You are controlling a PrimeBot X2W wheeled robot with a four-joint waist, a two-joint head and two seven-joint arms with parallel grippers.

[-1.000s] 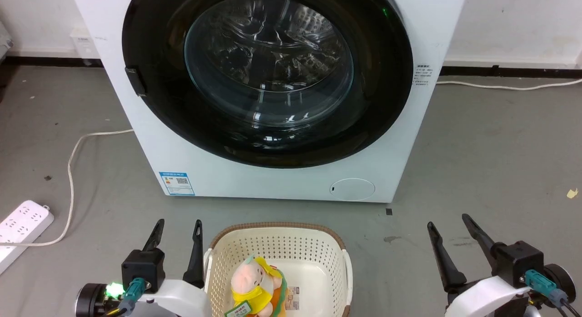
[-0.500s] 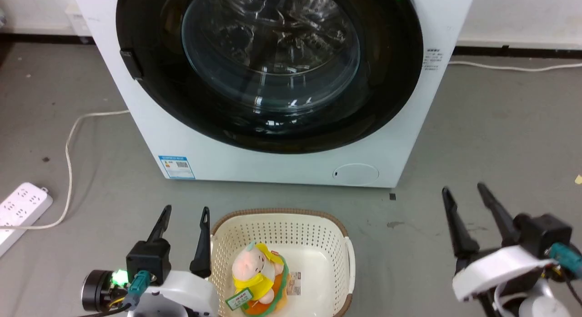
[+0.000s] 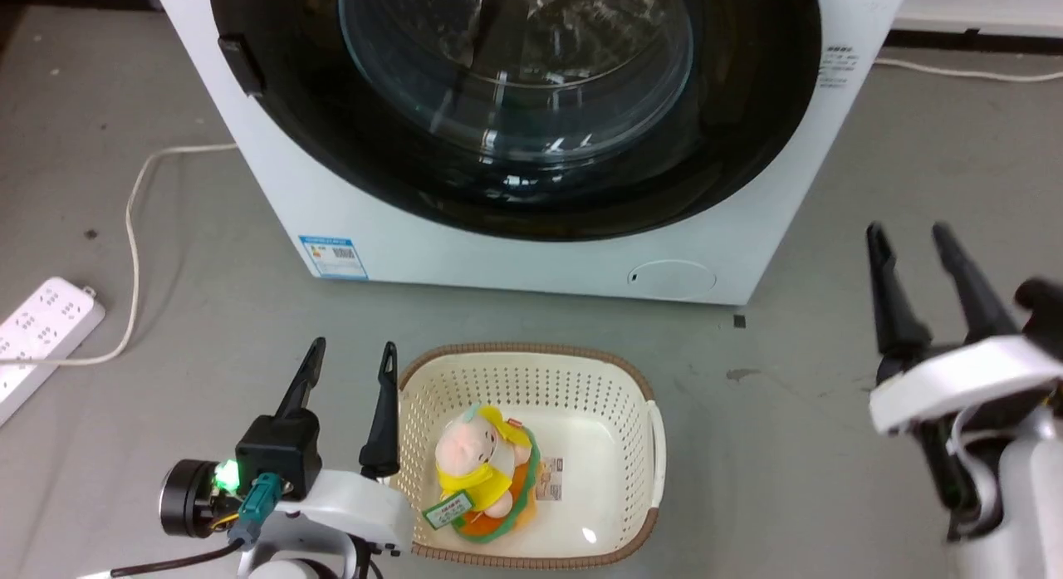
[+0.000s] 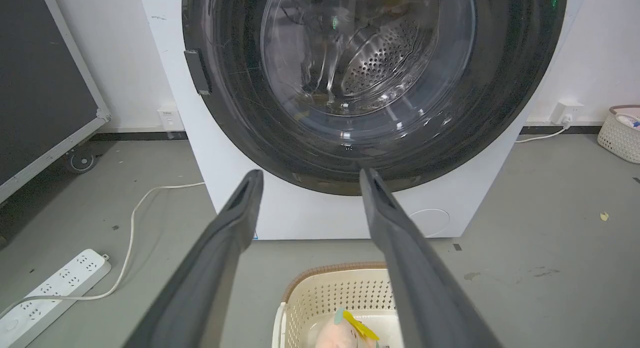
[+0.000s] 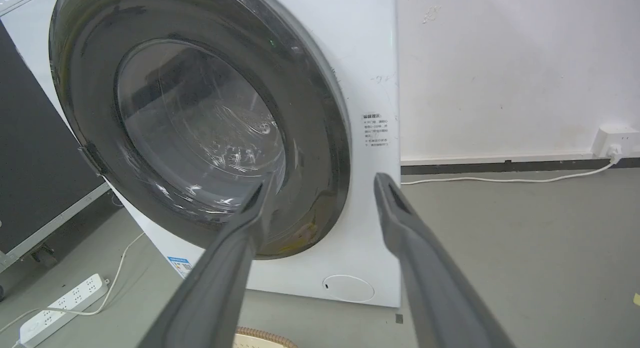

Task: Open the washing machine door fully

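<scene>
The left gripper [image 3: 353,349] had its two dark fingers [image 3: 384,413] spread apart. Nothing was between them. They pointed up toward the washer and touched nothing. The right gripper [image 3: 908,232] had its fingers spread too, and they were empty as well. It hung over the bare grey floor [image 3: 830,371], off to the right of the washer's front corner.

Just beside the left gripper sat a cream basket [image 3: 656,429] with a brown rim. A little toy pig [image 3: 477,463] in yellow lay inside it. The basket stood on the floor between the two grippers, near the front of the washer.

Past the basket stood the white washer [image 3: 349,213]. The washing machine door [image 3: 515,80] was on its front, shut flat against it. It was big and round, with a shiny black rim and clear glass in the middle. A small dark catch [image 3: 241,64] sat on its left edge. Both grippers were well apart from the door.

Low on the washer were a small round white flap [image 3: 671,278] and a blue sticker [image 3: 332,257]. A white power strip [image 3: 41,330] lay on the floor to the left, with a pale cord [image 3: 133,230] curling near it.
</scene>
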